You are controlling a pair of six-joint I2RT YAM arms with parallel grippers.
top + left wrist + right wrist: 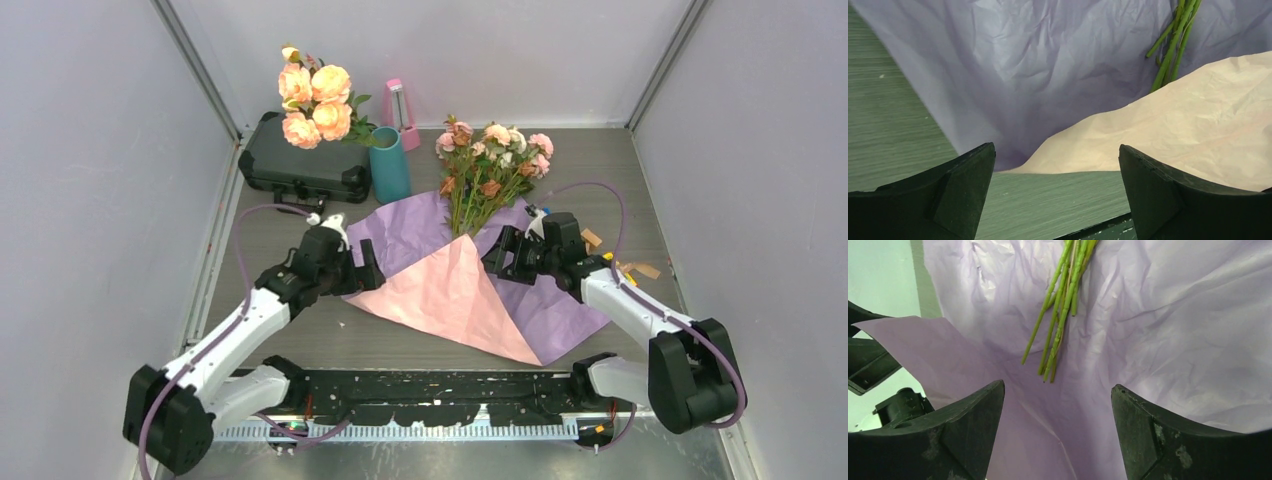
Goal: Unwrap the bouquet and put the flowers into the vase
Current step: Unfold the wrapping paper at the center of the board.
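The bouquet lies unwrapped in the middle of the table, its small pink, cream and brown flowers (495,150) pointing to the back. Their green stems (1060,325) rest on the spread lilac paper (410,225), and a pink flap (450,295) covers the stem ends. The teal vase (389,165) stands upright to the left of the flower heads. My left gripper (372,272) is open at the paper's left edge, above bare table, with the pink fold (1173,125) ahead of it. Over the paper's right side my right gripper (495,255) is open, nothing between its fingers (968,430).
A black case (300,165) with big peach-orange roses (315,100) sits at the back left, just beside the vase. A pink metronome-shaped object (398,100) stands at the back wall. Tan and yellow blocks lie at the right beside the right arm.
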